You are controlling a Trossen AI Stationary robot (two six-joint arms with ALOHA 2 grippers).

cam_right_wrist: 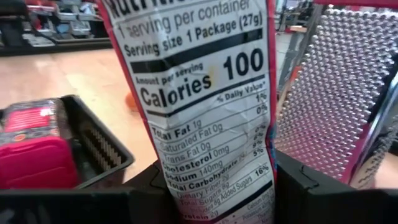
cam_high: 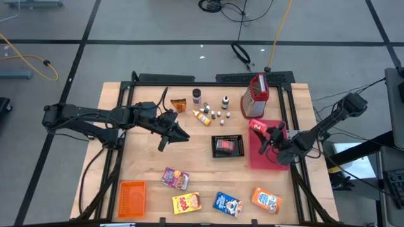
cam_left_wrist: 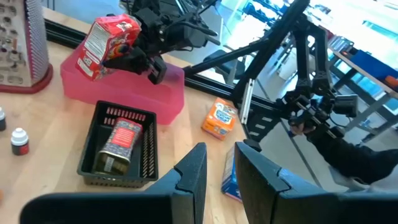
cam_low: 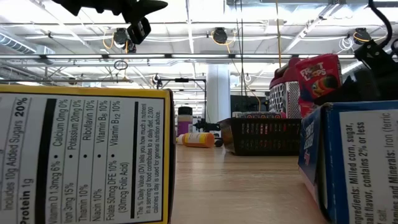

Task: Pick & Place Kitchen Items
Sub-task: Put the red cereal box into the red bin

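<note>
My right gripper is shut on a red cereal box, which it holds over the far end of the flat red tray. My left gripper hovers above the table left of the black mesh basket. Its fingers stand a narrow gap apart with nothing between them. One red tin lies in the basket. Purple, yellow, blue and orange boxes lie near the front edge. Small bottles and an orange packet sit at the back. My right gripper pinches the red box between its two fingers, one on each side of the nutrition panel that faces the wrist. The fingers come about level from the table's right side. The box stands nearly upright over the tray; I cannot tell whether its bottom touches.
A metal grater stands just behind the tray, close to the held box. An orange crate sits at the front left. Bare wood lies between the basket and the front row of boxes.
</note>
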